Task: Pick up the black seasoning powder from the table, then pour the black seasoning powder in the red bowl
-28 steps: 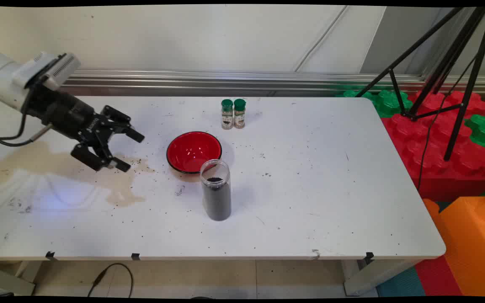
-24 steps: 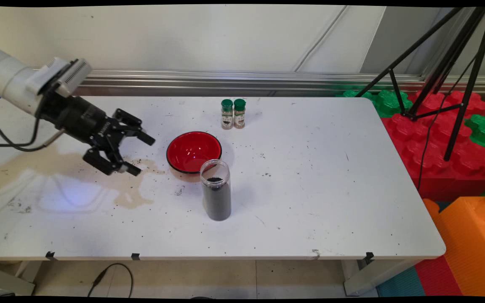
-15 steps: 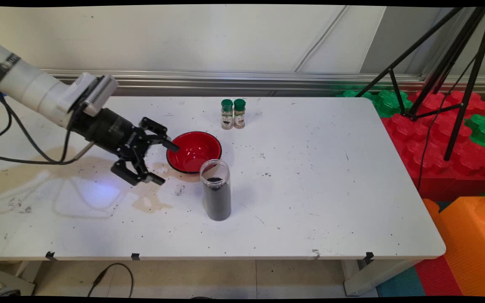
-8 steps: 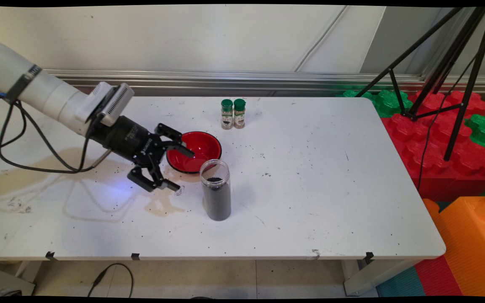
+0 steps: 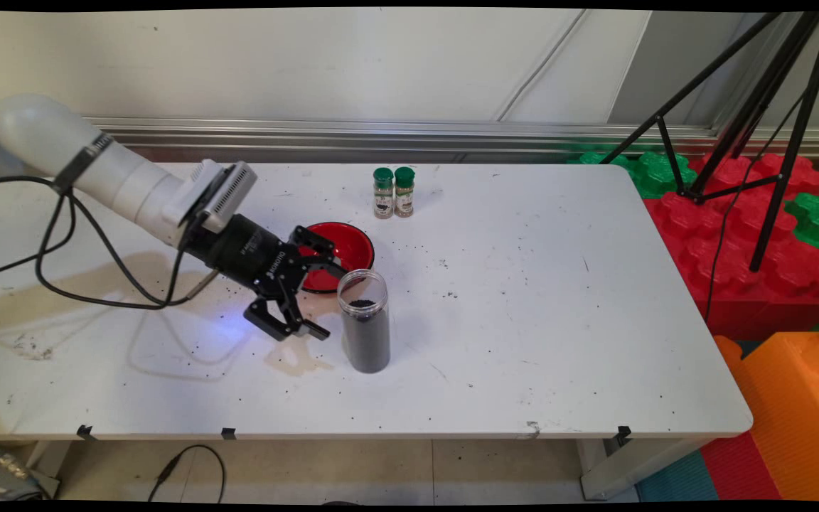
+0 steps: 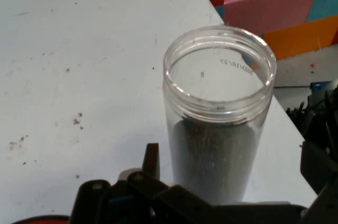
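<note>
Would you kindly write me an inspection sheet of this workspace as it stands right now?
Surface: white table, with brownish shadows and scattered dark specks.
Job's things: clear open-topped plastic jar partly filled with dark grains, upright; red bowl with black rim behind it.
Clutter: two green-capped spice bottles, side by side near the far edge.
Grippers: black two-finger gripper, open, just left of the jar, not touching it.
Cables: black cables hang from the arm; another lies on the floor.
Surroundings: large red, green and orange toy blocks; black tripod.

Mirrored date-like digits on jar (image 6: 219,123) rim; tool (image 5: 328,302) lettering illegible
</note>
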